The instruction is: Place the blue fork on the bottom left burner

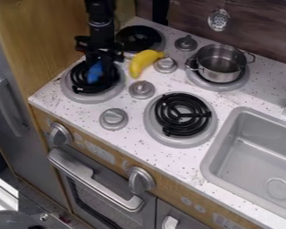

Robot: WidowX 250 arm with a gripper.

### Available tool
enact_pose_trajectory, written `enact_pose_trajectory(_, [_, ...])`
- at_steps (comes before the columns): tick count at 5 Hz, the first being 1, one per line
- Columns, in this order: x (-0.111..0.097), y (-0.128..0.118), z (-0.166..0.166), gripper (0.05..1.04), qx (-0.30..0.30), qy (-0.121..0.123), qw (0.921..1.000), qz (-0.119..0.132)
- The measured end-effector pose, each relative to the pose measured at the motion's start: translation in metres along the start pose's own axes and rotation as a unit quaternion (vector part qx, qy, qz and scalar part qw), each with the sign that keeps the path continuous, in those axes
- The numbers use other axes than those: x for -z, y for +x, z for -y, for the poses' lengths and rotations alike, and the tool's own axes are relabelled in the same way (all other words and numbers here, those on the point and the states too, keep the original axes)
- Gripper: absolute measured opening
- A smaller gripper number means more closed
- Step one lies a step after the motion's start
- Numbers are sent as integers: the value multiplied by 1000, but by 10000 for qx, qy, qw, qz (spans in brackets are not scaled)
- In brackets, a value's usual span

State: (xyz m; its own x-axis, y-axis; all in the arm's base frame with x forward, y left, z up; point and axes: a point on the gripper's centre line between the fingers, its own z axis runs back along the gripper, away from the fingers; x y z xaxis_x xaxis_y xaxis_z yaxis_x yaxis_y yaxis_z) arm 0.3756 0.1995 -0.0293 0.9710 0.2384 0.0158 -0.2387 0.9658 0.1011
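The black gripper (100, 59) hangs straight down at the upper left, over the left front burner (114, 91), and covers the upper part of its black coil. A small blue piece, part of the blue fork (95, 72), shows directly below the gripper, against the dark coil. The rest of the fork is hidden, and whether it is held or rests on the coil cannot be made out.
A yellow banana (144, 61) lies just right of the gripper. A metal pot (220, 62) stands on the right back burner. Grey knobs (141, 89) sit between the burners. The right front burner (180, 115) is bare, with a sink (232, 134) to its right.
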Motion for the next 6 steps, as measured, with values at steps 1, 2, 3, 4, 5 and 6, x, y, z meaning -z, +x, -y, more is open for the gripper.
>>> enact_pose_trajectory(1, [12, -6, -4, 401, 27, -248, 9996, -130])
enact_pose_trajectory(2, [13, -11, -5, 466, 82, -209, 9996, -169])
enact_pose_trajectory(3, [7, -31, 11, 786, 112, -288, 9993, -223])
enact_pose_trajectory(4, [-15, -35, 31, 996, 162, -413, 9990, -105])
enact_pose_trajectory(5, [-40, -45, 45, 1000, 167, -270, 9995, -48])
enact_pose_trajectory(6, [-54, -60, 68, 1000, 321, -304, 9990, -19])
